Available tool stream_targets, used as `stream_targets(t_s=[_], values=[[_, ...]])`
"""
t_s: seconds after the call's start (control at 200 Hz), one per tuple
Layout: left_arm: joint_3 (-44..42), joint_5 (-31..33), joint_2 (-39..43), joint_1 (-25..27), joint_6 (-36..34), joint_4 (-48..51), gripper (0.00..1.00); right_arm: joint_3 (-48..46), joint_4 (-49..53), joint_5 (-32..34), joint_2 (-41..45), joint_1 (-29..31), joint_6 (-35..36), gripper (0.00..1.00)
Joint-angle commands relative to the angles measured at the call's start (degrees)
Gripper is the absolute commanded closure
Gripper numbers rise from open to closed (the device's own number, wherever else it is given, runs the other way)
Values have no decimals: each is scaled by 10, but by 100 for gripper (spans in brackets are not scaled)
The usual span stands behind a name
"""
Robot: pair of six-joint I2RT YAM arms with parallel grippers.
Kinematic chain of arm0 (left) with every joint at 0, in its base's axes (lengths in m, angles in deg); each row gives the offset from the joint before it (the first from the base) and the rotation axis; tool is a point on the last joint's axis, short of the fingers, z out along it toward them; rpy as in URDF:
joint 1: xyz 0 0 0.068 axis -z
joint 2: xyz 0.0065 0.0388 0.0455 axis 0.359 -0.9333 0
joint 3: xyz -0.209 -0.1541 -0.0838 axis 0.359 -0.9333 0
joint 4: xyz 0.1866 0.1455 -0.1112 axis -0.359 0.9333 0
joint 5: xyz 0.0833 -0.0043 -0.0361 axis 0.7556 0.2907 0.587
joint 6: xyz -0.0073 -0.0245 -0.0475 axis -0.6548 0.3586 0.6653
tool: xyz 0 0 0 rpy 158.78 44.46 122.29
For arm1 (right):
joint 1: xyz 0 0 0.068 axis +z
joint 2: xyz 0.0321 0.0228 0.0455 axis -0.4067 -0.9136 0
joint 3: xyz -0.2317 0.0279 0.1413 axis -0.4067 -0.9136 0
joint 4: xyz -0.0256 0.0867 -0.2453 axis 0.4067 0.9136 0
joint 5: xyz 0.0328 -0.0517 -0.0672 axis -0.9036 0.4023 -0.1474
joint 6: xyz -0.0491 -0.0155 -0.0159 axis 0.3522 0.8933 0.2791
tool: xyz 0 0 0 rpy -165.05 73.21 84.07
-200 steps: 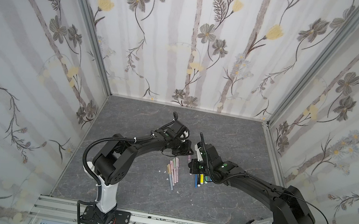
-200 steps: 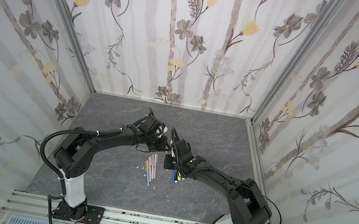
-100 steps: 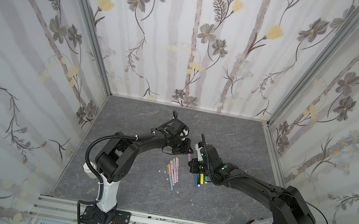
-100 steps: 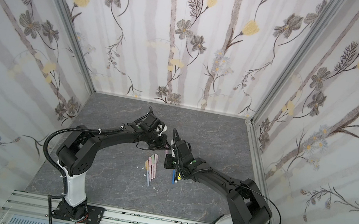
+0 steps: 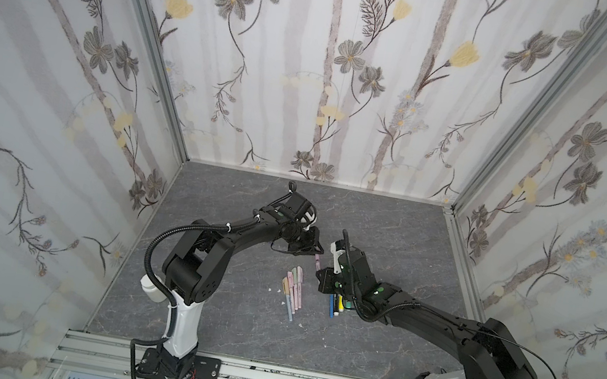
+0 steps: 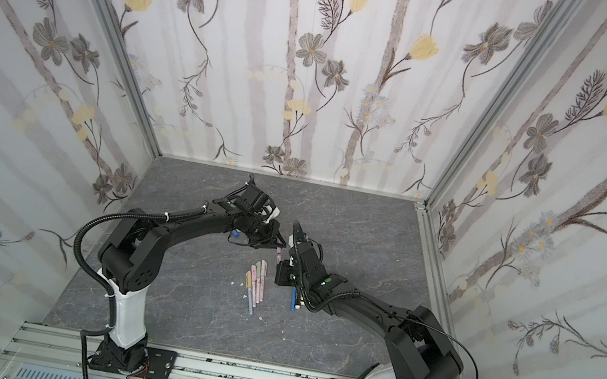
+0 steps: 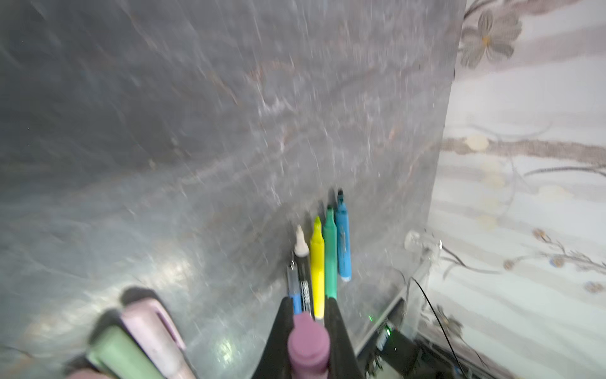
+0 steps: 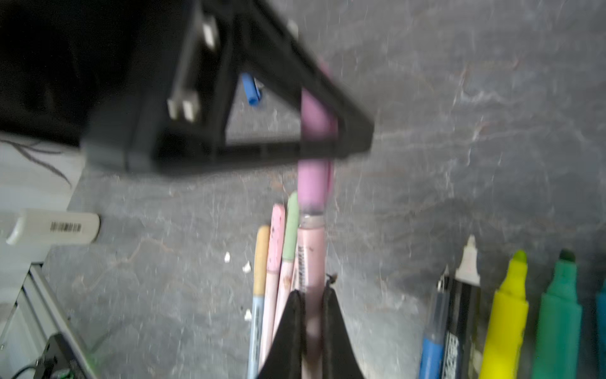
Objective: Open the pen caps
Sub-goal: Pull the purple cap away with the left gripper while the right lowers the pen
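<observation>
A pastel pink pen (image 8: pixel 311 256) hangs over the table between both grippers. My right gripper (image 8: pixel 313 295) is shut on its barrel. My left gripper (image 7: pixel 310 303) is shut on its purple-pink cap (image 7: pixel 308 344), and in the right wrist view a grey neck shows between that cap (image 8: pixel 313 183) and the barrel. In both top views the two grippers (image 5: pixel 318 250) (image 5: pixel 320 276) meet tip to tip near the table's middle. A row of capped pastel pens (image 5: pixel 293 290) lies in front of them. A loose blue cap (image 8: pixel 252 90) lies under the left arm.
Several uncapped markers lie side by side under the right arm: blue (image 7: pixel 343 242), green (image 7: pixel 330 252), yellow (image 7: pixel 317 262) and black-white (image 7: pixel 303 269). Small white flecks (image 5: pixel 282 289) dot the grey table (image 5: pixel 391 231). Patterned walls close it in on three sides.
The left arm's elbow has shifted a little. Both grippers stay shut on the pink pen between them, at nearly the same place.
</observation>
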State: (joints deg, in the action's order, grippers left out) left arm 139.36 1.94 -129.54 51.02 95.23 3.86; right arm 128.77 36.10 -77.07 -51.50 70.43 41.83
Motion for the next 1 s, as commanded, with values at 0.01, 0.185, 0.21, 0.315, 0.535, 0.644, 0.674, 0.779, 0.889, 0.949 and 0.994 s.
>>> stream_targets(t_s=[0.01, 0.185, 0.21, 0.315, 0.535, 0.644, 0.674, 0.779, 0.889, 0.949, 0.994], values=[[9, 39, 1, -15, -14, -42, 100, -3, 53, -31, 7, 19, -4, 100], [16, 36, 2, -27, -21, -33, 100, -22, 53, -29, 15, 24, -9, 100], [17, 36, 3, -29, -22, -30, 100, -23, 53, -27, 16, 24, -9, 100], [11, 37, 15, -40, -32, -21, 100, -20, 72, -5, 16, 24, -15, 100], [-77, 35, 78, -96, -46, -27, 100, -12, 121, 55, -19, 24, -41, 100], [-131, 35, 118, -128, -53, -30, 100, 10, 129, 73, -35, 25, -52, 100], [-145, 35, 130, -136, -55, -31, 100, 13, 132, 78, -39, 27, -54, 100], [-190, 36, 163, -163, -56, -39, 100, 23, 142, 95, -48, 29, -60, 100], [-228, 40, 188, -181, -59, -46, 100, 28, 147, 106, -61, 29, -66, 100], [-243, 45, 196, -188, -64, -44, 100, 32, 150, 108, -68, 30, -68, 100], [-255, 45, 201, -193, -66, -45, 100, 33, 151, 111, -71, 30, -70, 100]])
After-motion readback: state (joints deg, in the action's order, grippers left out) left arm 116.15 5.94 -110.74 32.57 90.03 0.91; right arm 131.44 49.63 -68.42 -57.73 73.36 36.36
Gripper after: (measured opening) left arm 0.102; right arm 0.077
